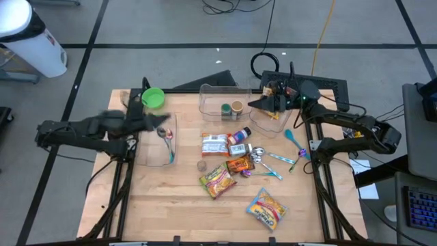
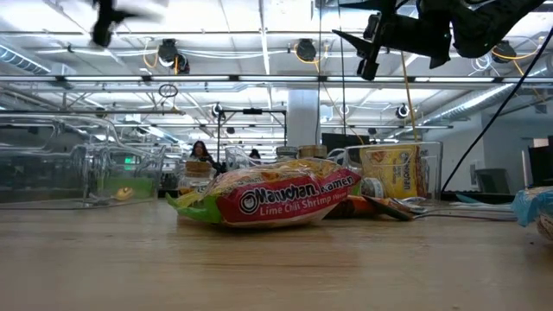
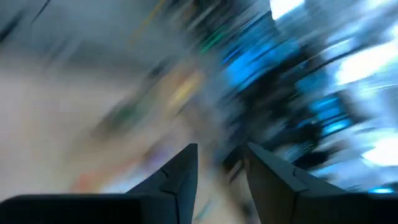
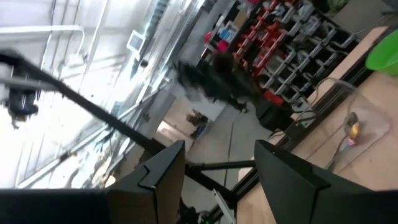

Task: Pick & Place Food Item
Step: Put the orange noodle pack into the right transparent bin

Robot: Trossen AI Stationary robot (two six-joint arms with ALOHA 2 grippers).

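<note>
Left gripper (image 1: 162,120) blurred above the clear bin (image 1: 153,158) at nine o'clock – fingers empty, gap between them, right gripper (image 1: 265,102) at one o'clock – fingers parted, empty, ramen packets (image 1: 217,181) mid-counter (image 1: 177,205).

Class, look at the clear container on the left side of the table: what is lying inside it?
Inside the left clear container lie two spoons, at least one with a teal handle. The blurred left arm overhangs the container's far-left corner, so anything beneath that part is hidden.
</note>
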